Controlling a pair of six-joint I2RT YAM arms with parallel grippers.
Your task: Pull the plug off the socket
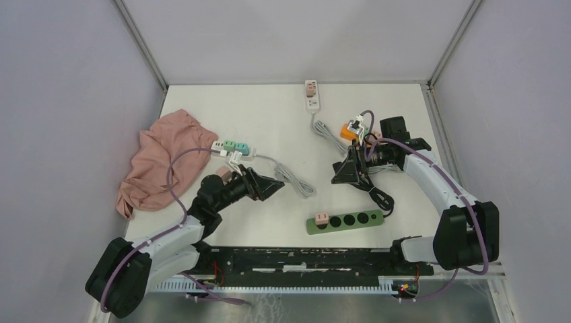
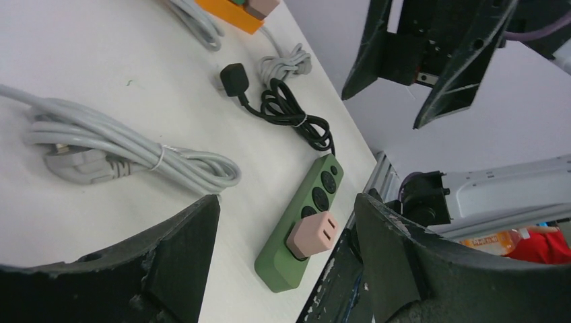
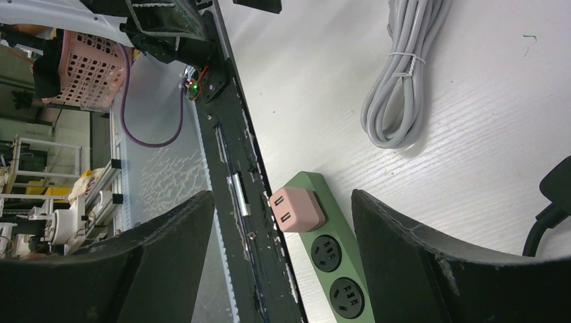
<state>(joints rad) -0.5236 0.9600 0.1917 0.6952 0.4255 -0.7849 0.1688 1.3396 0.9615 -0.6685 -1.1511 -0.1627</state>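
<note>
Left claw [image 1: 275, 184] gaping; pink plug [image 1: 321, 219] ahead, apart.

Soft, even light is coming from overhead, making the white table [image 1: 269, 114] bright and casting only faint, short shadows beside the grey cable [image 1: 296, 180]. The top view is reading sharp throughout, with mottled reflections shimmering on the metal sill [image 1: 303, 303]. In both wrist views the left fingers [image 2: 168, 269] and right fingers [image 3: 417, 262] are looming dark, slightly soft and bowed by the wide lens.
</note>
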